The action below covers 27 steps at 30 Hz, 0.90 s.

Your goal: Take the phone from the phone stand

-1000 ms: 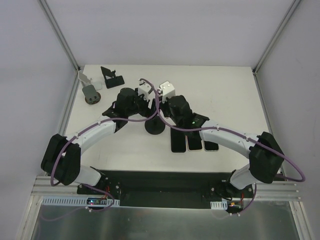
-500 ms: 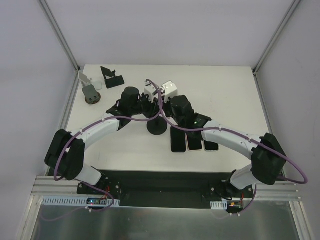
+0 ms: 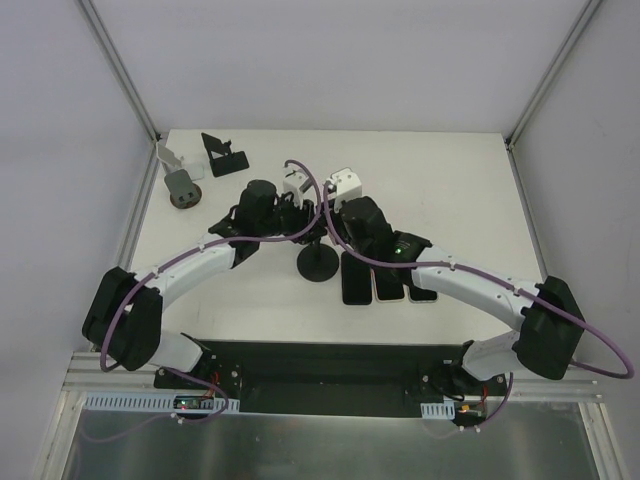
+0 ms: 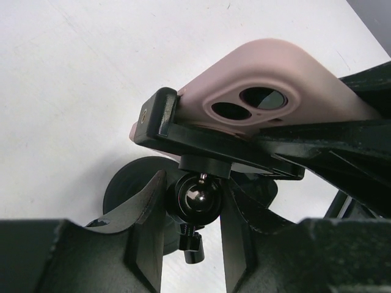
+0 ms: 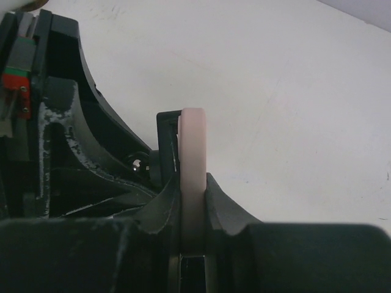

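Right claw [image 5: 192, 196]: closed, pinching the pink-cased slab phone [image 5: 192, 140] by its thin edge, one finger on each face. The phone is seen edge-on and runs straight ahead of this claw, in line with the fingers.

Left claw [image 4: 195, 190]: closed round the glossy black ball joint [image 4: 198, 196] of the black round-footed phone stand [image 3: 318, 266]. A finger sits on either side of the ball, and contact looks made.

Phone location: not yet free. It sits in the stand's black spring clamp [image 4: 183, 137], just above and ahead of the left claw, back face and twin lenses turned down toward that claw. The clamp jaw hooks over the lens end. From there the body stretches away to the left claw's right, where the right claw holds it. That appears to be the long axis, though the far end is hidden.

White worktop [image 4: 73, 73] lies below the stand's foot.

Judgement: the right claw has the phone and the left claw braces the stand. Release depends on the pull direction, which should run along the slab, out of the clamp jaw and away from the left claw. A sideways tug risks tipping the stand.
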Tool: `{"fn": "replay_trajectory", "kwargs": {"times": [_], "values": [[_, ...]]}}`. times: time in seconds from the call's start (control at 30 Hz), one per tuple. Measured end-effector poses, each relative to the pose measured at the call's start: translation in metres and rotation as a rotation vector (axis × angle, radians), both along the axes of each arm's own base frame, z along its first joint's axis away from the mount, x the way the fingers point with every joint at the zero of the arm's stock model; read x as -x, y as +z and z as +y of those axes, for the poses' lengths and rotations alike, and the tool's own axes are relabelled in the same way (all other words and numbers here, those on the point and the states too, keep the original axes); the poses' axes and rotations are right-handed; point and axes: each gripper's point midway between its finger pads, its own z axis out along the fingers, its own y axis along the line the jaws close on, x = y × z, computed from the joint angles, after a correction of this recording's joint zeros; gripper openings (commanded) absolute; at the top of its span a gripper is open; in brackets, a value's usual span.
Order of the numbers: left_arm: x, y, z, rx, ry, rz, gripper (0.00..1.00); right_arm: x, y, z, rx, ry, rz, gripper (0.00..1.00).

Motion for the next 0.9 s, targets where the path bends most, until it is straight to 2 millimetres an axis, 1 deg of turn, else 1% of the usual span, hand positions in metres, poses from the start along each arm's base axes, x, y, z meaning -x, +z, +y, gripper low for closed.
{"fn": "replay_trajectory", "kwargs": {"times": [0.17, 0.33, 0.4, 0.5, 0.6, 0.73, 0.87, 0.9], "values": [[0.01, 0.001, 0.011, 0.007, 0.039, -0.009, 0.0, 0.002, 0.003, 0.005, -0.036, -0.003, 0.032, 0.01], [0.015, 0.002, 0.026, -0.002, 0.118, -0.034, 0.0, 0.0, 0.003, 0.022, -0.048, 0.016, 0.067, 0.01], [0.017, 0.001, 0.03, -0.011, 0.15, -0.041, 0.0, -0.006, 0.004, 0.026, -0.048, 0.0, 0.066, 0.01], [0.02, 0.001, 0.03, -0.023, 0.183, -0.05, 0.0, -0.015, 0.007, 0.034, -0.044, -0.017, 0.062, 0.01], [0.018, 0.003, 0.033, -0.038, 0.236, -0.072, 0.0, -0.023, 0.008, 0.042, -0.038, -0.031, 0.062, 0.01], [0.015, 0.001, 0.039, -0.053, 0.287, -0.082, 0.0, -0.03, 0.006, 0.051, -0.037, -0.031, 0.063, 0.01], [0.015, 0.001, 0.042, -0.059, 0.302, -0.085, 0.0, -0.036, 0.011, 0.057, -0.064, -0.017, 0.041, 0.01], [0.016, 0.001, 0.043, -0.061, 0.303, -0.084, 0.0, -0.045, 0.016, 0.052, -0.062, -0.031, 0.015, 0.01]]}}
